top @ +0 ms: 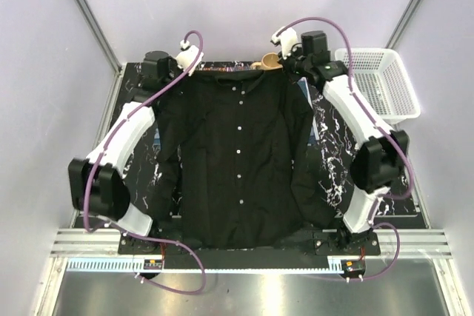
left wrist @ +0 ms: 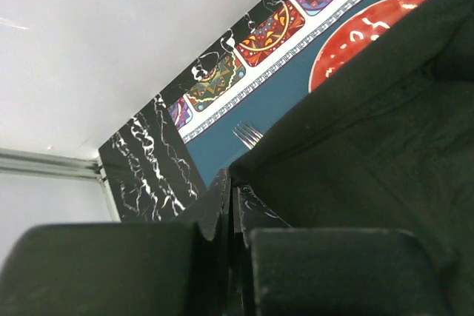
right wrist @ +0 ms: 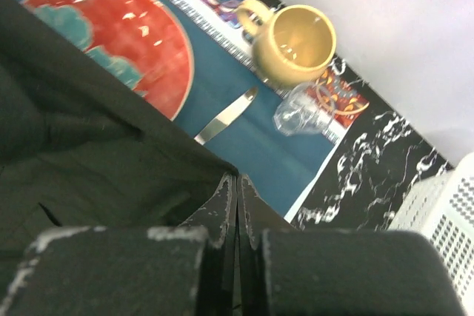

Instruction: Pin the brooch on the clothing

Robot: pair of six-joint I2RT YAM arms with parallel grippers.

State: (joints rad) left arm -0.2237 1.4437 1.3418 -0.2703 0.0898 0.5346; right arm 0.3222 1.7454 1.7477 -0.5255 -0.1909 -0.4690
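Note:
The clothing [top: 237, 153], a black button-up shirt with a row of white buttons, is held spread front-up above the table. My left gripper [top: 184, 73] is at its far left shoulder and my right gripper [top: 298, 72] at its far right shoulder. In the left wrist view the left gripper [left wrist: 232, 181] is shut, with a corner of the black cloth [left wrist: 370, 146] drawn up to its tips. In the right wrist view the right gripper [right wrist: 237, 180] is shut too, the shirt's edge [right wrist: 89, 168] meeting its tips. The brooch is out of view.
Under the shirt lies a blue placemat [right wrist: 244, 146] set with a red plate [right wrist: 126, 35], a knife [right wrist: 226, 116] and a fork [left wrist: 248, 135]. A yellow mug [right wrist: 292, 42] and a small clear glassy object [right wrist: 300, 116] stand at the back. A white basket [top: 378, 83] sits at the back right.

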